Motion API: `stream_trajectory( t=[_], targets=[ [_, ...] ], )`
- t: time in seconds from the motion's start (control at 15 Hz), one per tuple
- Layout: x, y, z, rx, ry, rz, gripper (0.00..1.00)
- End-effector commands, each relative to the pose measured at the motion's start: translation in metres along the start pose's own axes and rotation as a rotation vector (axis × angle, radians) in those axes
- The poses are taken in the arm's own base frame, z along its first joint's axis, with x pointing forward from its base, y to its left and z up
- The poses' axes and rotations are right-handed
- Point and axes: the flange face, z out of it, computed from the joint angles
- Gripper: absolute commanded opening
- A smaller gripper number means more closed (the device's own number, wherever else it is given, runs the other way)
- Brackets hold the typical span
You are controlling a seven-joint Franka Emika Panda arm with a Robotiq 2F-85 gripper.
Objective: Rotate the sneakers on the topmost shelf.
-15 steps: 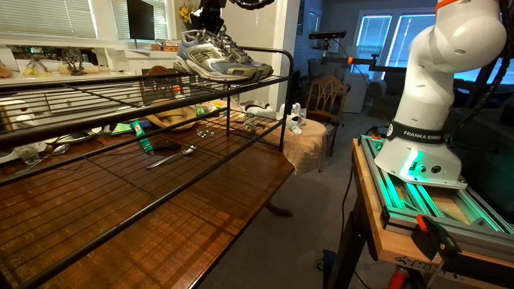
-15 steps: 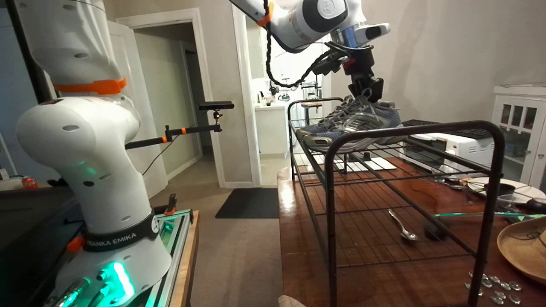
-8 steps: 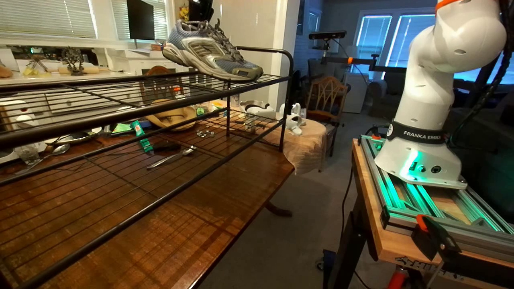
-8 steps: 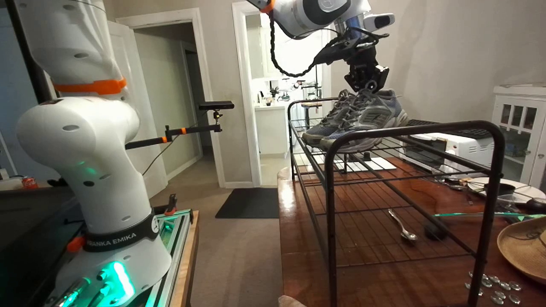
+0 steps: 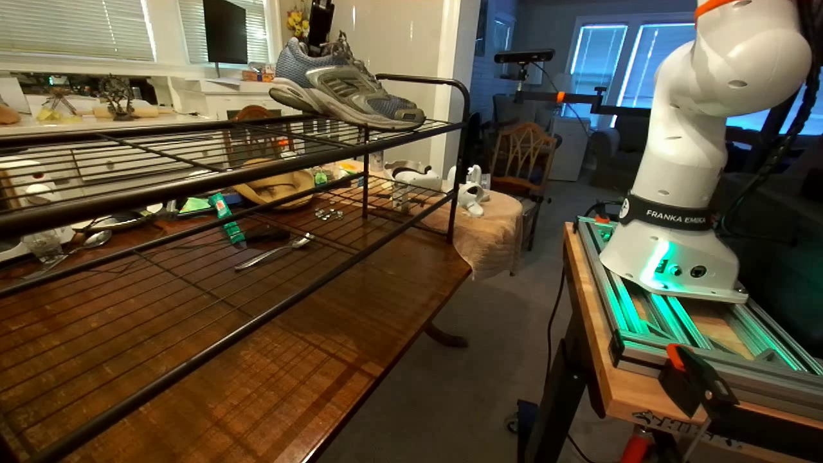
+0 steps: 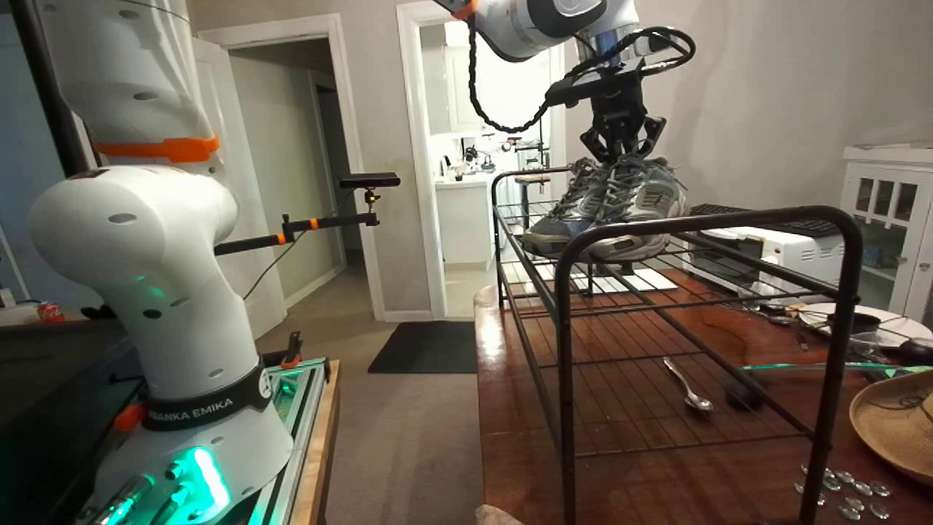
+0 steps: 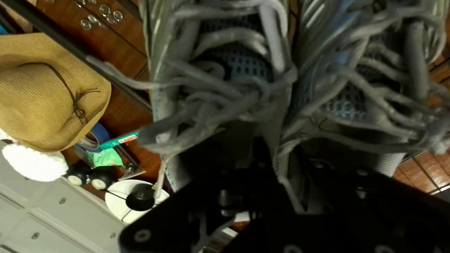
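Note:
The silver-grey sneakers stand side by side on the topmost shelf point(image 5: 161, 151); they show in both exterior views point(image 5: 350, 87) point(image 6: 652, 200). Their toes touch the shelf near its front rail, and the near shoe's heel is raised off the wires. In the wrist view the laced tops of the left sneaker point(image 7: 228, 63) and the right sneaker point(image 7: 351, 102) fill the upper part. My gripper point(image 7: 278, 147) has one finger in each shoe opening, pinching the adjoining inner walls between them. In an exterior view the gripper point(image 6: 619, 154) comes down from above; its fingertips are hidden inside the shoes.
The rack's raised end hoop point(image 6: 714, 219) stands close to the shoes. Below, the wooden table point(image 6: 525, 452) holds a spoon point(image 6: 685, 383) and a straw hat point(image 6: 893, 419). A white toaster oven point(image 6: 805, 255) stands behind the rack.
My gripper and both sneakers have turned together, the toes swinging in an exterior view. The near heel has lifted, and the far shoe is now mostly hidden behind the near one.

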Motion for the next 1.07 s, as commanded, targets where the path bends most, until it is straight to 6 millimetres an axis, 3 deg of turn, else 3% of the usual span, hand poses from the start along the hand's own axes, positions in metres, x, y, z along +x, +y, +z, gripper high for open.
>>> stream_trajectory(
  t=[0.0,0.33,1.0],
  targets=[
    [0.009,-0.002,0.007,0.029,-0.029,-0.173,0.04],
    [0.011,-0.007,0.013,0.097,-0.05,-0.388,0.04],
    [0.024,-0.007,-0.012,0.171,-0.127,-0.593,0.04]
  ],
)
